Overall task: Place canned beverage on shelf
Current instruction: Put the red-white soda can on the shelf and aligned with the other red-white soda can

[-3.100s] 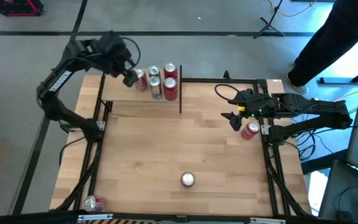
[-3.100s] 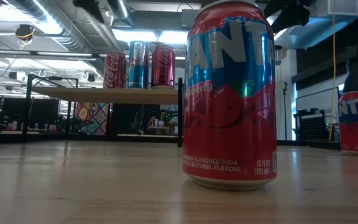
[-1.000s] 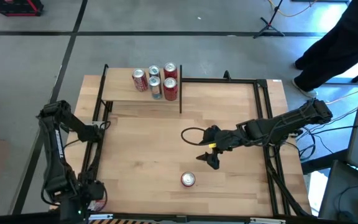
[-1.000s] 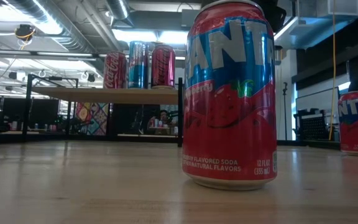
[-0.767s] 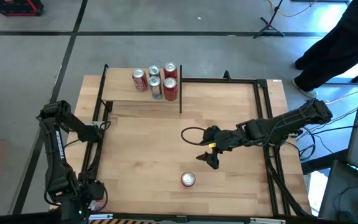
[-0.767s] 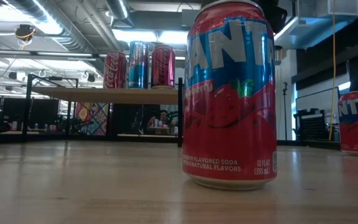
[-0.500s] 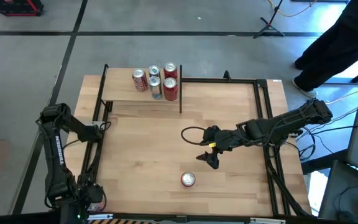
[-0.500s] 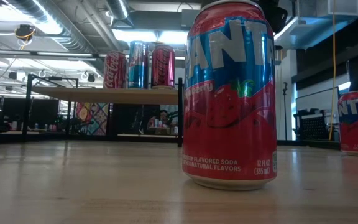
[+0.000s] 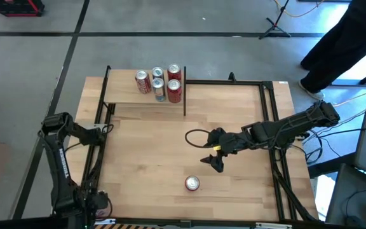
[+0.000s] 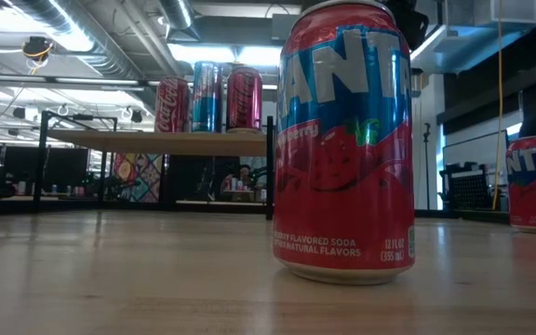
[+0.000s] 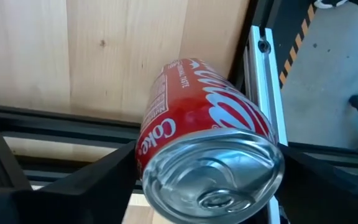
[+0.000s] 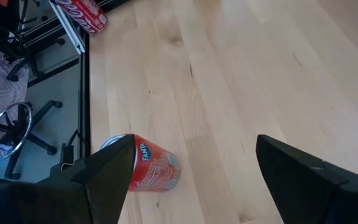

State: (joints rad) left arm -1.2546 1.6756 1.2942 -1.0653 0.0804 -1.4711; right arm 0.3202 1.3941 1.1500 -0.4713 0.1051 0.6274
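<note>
Since a moment ago both my arms have sunk lower, the left at the table's near-left corner.
Fanta can stands just ahead of my spread right gripper, shelf well beyond; my left gripper pinches a Coke can, visible only by wrist.

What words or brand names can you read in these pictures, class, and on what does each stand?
"ANTA", "FLAVORED SODA", "NATURAL FLAVORS", "12 FL OZ (355 mL)": near can.
"NTA": can at the right edge.
"Coca-Cola": red can on the shelf.
"Coke": can between the left gripper fingers.
"Fanta": can by the right gripper.
Smaller print: unreadable.
</note>
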